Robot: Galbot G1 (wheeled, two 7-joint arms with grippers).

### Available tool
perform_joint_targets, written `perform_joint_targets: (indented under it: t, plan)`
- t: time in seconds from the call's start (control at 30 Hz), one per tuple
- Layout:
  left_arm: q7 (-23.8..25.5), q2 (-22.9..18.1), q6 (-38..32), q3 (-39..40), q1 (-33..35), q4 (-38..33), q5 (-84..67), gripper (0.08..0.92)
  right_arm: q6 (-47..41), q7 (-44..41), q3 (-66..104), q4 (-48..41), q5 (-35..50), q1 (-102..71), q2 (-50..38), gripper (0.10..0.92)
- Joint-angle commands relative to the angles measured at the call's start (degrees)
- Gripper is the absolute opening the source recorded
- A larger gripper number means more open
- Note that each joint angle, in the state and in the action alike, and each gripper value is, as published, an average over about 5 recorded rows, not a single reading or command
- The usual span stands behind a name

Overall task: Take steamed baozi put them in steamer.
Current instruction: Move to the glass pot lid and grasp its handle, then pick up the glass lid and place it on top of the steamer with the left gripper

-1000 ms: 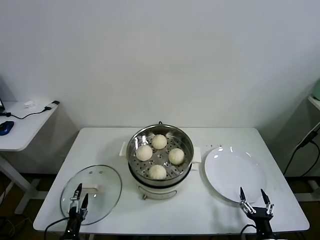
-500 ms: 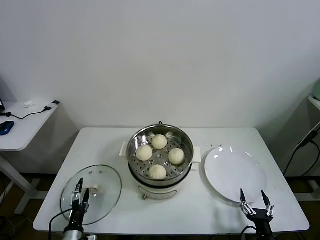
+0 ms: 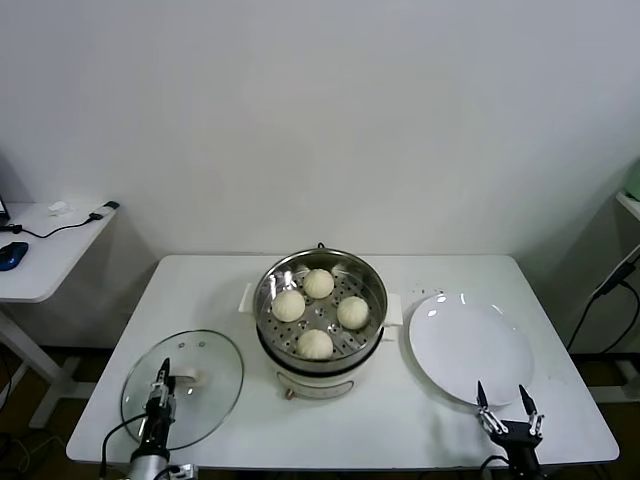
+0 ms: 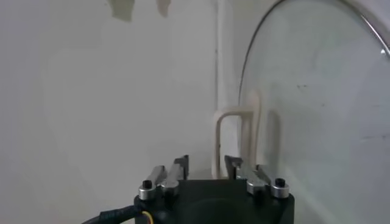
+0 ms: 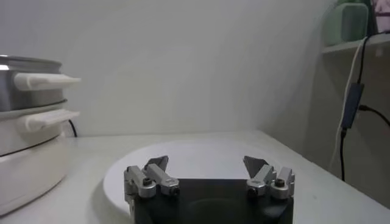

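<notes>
Several cream-white steamed baozi [image 3: 318, 283] lie inside the shiny steamer [image 3: 373, 285] at the table's middle. My left gripper [image 3: 162, 384] hovers over the near part of the glass lid [image 3: 208, 392], at its white handle [image 3: 190, 378]. In the left wrist view the left gripper [image 4: 207, 163] has narrowed jaws with a gap and a bar of the lid's white handle between them. My right gripper [image 3: 498, 396] stays open and empty at the near edge of the white plate [image 3: 470, 345], as the right wrist view also shows the right gripper [image 5: 206, 163].
The lid lies flat at the table's front left, the bare plate [image 5: 201, 149] at the right. The steamer [image 5: 24, 76] sits on a white pot base [image 5: 24, 164] with side handles. A side desk [image 3: 40, 250] stands far left.
My left gripper has crept a little farther over the lid and its jaws have drawn closer together. The right gripper has hardly shifted and stays wide.
</notes>
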Motion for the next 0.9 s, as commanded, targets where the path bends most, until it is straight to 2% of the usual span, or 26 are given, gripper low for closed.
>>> perform_joint_targets:
  t: [0.03,0.27,0.37,0.67,0.9]
  plan:
    - [-0.4,-0.1,0.7,0.1,-0.7,2.2,0.2,0.412,0.1,-0.7,-0.2,-0.9,0.0,0.2,0.0,0.823]
    - [-2.5,-0.8,-0.3,-0.5,-1.4,2.0,-1.6,0.205,0.0,-1.0,0.0,-0.9,0.3,0.3,0.0,0.823]
    - [-3.2,-1.2,-1.0,-0.9,-1.6,1.3,-2.7,0.144,0.0,-1.1,0.0,-0.9,0.3,0.4,0.0,0.823]
    - [-1.9,-0.8,-2.2,-2.7,1.2,-8.6,-6.2,0.132,0.3,-1.2,0.0,-1.0,0.3,0.3,-0.2,0.823]
    - [1.0,3.3,-4.1,-5.2,1.5,-13.9,-9.8,0.132,0.7,-1.1,0.0,-1.2,0.3,0.6,-0.2,0.823]
